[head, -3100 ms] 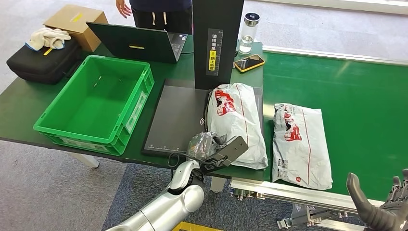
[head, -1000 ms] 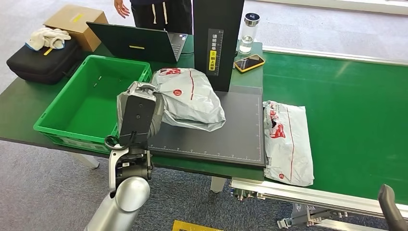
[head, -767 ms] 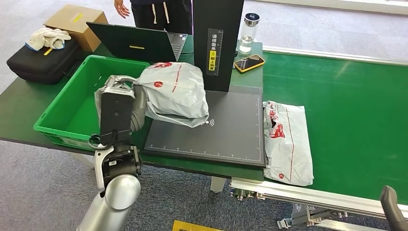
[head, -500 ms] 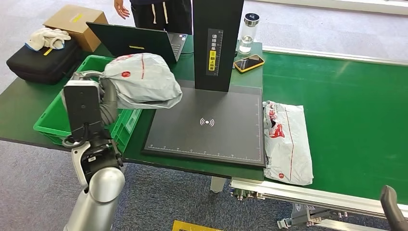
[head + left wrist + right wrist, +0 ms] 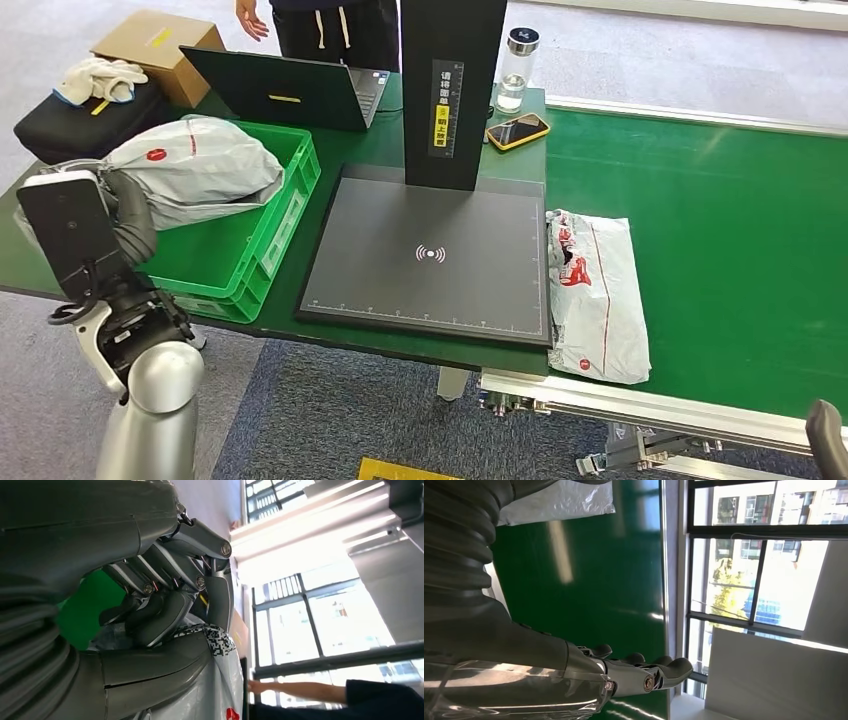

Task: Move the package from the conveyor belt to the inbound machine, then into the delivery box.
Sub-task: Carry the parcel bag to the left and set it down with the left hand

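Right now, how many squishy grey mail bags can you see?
2. One package is held by the left hand over the green crate. The other package lies flat on the conveyor belt, beside the black scanner pad. None seem hidden.

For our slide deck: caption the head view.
Left hand holds a grey package over the green crate.

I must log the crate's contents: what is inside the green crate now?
A grey package sits over the green crate, gripped by the left hand. Bare green floor shows near the front. The rest under the package is hidden, and whether it rests inside I cannot tell.
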`<action>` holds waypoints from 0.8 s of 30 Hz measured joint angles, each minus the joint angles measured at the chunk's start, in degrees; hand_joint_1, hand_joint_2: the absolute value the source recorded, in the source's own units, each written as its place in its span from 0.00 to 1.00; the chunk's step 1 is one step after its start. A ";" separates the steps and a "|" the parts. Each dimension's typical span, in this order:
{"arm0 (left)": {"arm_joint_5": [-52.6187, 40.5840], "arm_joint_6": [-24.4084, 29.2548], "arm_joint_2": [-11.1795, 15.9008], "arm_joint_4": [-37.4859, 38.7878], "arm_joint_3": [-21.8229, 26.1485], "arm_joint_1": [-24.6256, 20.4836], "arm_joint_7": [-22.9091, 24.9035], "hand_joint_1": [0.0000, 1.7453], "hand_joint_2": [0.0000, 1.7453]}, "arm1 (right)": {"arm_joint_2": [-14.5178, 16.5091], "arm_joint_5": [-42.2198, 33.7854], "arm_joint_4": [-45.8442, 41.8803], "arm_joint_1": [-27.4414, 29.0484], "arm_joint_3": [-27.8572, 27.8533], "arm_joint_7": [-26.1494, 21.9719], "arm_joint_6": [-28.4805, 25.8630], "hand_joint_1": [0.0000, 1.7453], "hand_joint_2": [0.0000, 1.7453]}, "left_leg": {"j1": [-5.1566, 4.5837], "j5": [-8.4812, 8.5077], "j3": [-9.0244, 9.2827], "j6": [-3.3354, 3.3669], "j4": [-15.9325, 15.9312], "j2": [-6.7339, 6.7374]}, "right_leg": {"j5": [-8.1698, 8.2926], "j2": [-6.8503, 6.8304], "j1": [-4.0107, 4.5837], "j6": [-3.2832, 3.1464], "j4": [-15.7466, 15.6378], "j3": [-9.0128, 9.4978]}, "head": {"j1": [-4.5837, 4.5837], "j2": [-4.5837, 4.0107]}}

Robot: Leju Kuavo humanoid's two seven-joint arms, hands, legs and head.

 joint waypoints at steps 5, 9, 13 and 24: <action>-1.22 -0.37 0.40 -0.27 3.01 0.50 0.81 1.00 1.00 | 0.00 -0.41 -1.32 1.09 0.14 0.37 0.05 0.00 1.00 | 0.00 0.00 0.00 0.00 0.00 0.00 | -0.01 0.00 0.00 -0.01 0.01 0.00 | 0.01 0.00; -1.38 -0.43 0.49 -0.48 4.07 0.75 0.93 1.00 1.00 | 0.00 -0.54 -1.86 1.48 0.21 0.38 0.05 0.00 1.00 | 0.00 0.00 0.00 0.00 0.00 0.00 | -0.01 0.00 -0.01 -0.01 0.01 0.01 | 0.00 0.00; -2.02 -0.54 0.51 -0.87 4.65 0.95 1.29 1.00 1.00 | 0.00 -0.54 -2.15 1.62 0.23 0.38 0.37 0.00 1.00 | 0.00 0.00 0.00 0.00 0.00 0.00 | -0.01 0.00 -0.01 -0.01 0.00 0.02 | 0.01 0.00; -2.14 -3.18 1.23 -2.36 6.92 1.60 1.71 1.00 1.00 | 0.00 -1.39 -2.26 1.74 0.15 0.98 3.44 0.00 1.00 | 0.00 0.00 0.04 0.00 0.00 0.01 | -0.01 0.00 0.00 -0.02 0.00 0.02 | 0.01 0.00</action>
